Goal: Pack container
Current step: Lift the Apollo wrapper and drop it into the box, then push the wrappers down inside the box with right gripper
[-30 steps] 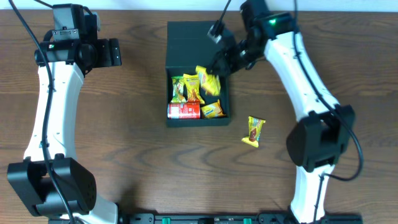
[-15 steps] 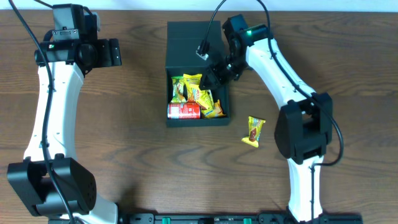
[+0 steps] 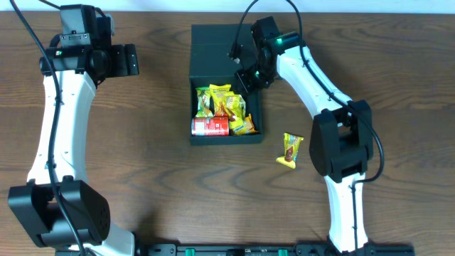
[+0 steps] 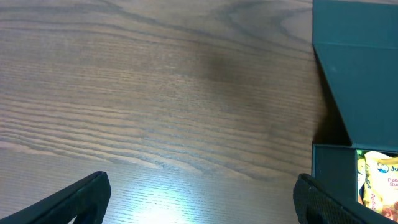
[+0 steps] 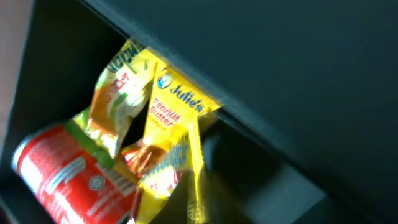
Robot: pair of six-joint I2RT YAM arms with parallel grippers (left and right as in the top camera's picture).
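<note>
Field notes, both arms.

The dark teal-green square cardboard container [image 3: 226, 140] is sitting on the brown wood-grain table [image 3: 142, 171], toward the far edge and between my two arms. Its hinged flap lid [image 3: 217, 50] is lying open and flat on the far side.

Inside, a small red metal can [image 3: 210, 127] is lying along the near wall. A green foil packet [image 3: 204, 102] and several yellow foil packets [image 3: 231, 107] are crowding the space behind it.

I am reaching my right end effector [image 3: 245, 77] over the container's far right corner, just above the packets. Its wrist view is coming through blurred, showing the can and packets against the dark inner wall. Its fingers are nearly together, but I cannot tell whether they are opening, closing or still.

I am holding my left end effector [image 4: 199, 205] over bare table, left of the lid and well apart from the container. Its fingers are spreading wide and gripping nothing.

One loose yellow foil packet [image 3: 292, 150] is lying on the table, right of the container's near right corner and not touching it.
</note>
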